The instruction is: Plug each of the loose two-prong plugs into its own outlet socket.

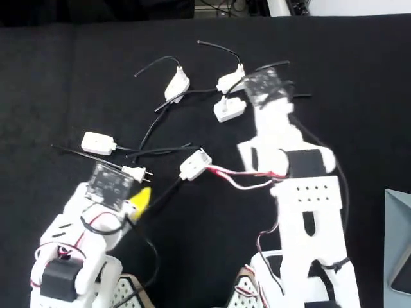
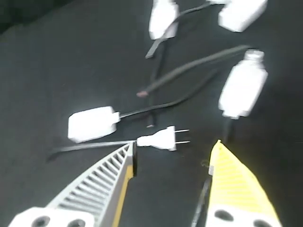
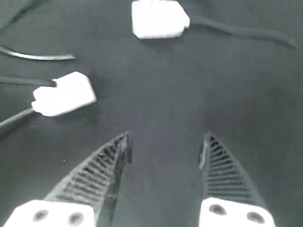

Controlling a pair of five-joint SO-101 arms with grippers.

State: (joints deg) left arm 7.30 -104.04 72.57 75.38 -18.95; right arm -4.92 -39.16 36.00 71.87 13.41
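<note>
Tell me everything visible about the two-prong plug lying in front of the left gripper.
The two-prong plug is small, with a white plastic-looking body, two thin metal prongs and a dark cord at its back. It lies flat on the black table, unplugged, just ahead of the left gripper, whose fingers are open. Nothing grips it.
</note>
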